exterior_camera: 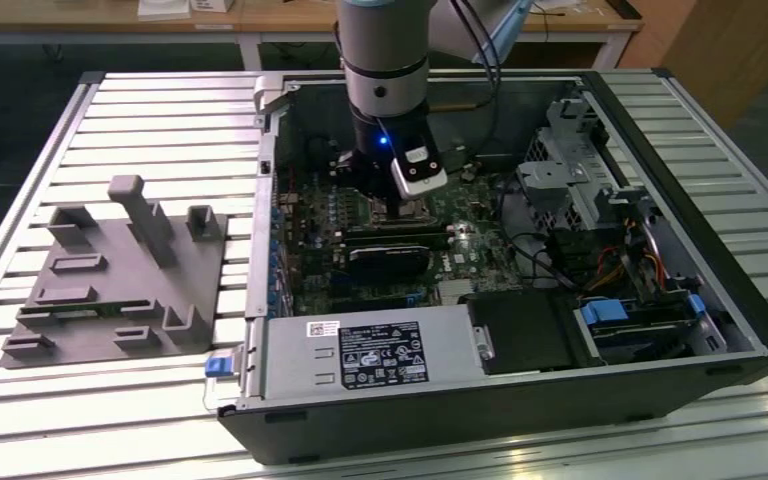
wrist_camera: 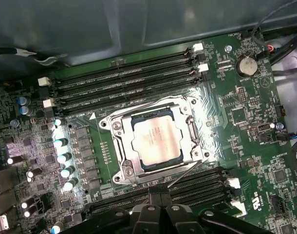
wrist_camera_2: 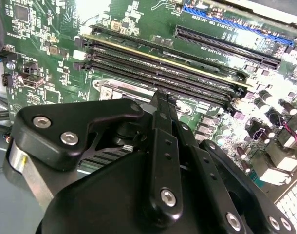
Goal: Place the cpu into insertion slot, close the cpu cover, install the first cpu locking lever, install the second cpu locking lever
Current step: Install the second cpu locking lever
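Beside cpu cover [wrist_camera: 153, 141] edge, end effector [wrist_camera: 160, 194]

above cpu cover [wrist_camera: 156, 141]: open | flanks: memory slots [wrist_camera: 124, 80] | far side: case wall [wrist_camera: 139, 24]

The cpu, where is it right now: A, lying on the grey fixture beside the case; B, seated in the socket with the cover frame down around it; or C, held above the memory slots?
B: in the first wrist view the cpu sits in the insertion slot with the cpu cover framing it.
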Controlling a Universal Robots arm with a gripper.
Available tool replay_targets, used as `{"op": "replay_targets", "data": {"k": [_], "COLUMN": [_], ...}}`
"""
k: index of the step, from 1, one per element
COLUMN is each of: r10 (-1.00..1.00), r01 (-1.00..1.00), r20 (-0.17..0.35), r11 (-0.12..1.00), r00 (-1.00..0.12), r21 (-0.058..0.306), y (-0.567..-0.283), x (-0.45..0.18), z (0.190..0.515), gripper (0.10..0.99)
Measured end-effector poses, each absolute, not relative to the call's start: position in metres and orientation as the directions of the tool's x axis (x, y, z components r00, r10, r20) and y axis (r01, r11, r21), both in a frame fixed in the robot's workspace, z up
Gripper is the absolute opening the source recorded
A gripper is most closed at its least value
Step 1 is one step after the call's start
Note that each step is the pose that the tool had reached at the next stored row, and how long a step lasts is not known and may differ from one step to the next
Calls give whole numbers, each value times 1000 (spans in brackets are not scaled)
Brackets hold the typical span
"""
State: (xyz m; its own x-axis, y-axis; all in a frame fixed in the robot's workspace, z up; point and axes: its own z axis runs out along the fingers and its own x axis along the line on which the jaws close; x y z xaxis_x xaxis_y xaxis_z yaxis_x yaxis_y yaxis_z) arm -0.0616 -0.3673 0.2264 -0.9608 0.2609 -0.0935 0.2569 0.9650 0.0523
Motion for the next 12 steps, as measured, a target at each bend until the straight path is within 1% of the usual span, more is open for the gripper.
{"op": "replay_targets", "data": {"k": [9, 12], "r10": [262, 262], "r01": [257, 257], "r20": [-92, -89], "r11": [965, 964], "r00": [-961, -961], "r21": [59, 69], "y": [-372, -373], "x": [-62, -62], "z": [224, 222], "gripper": [106, 106]}}
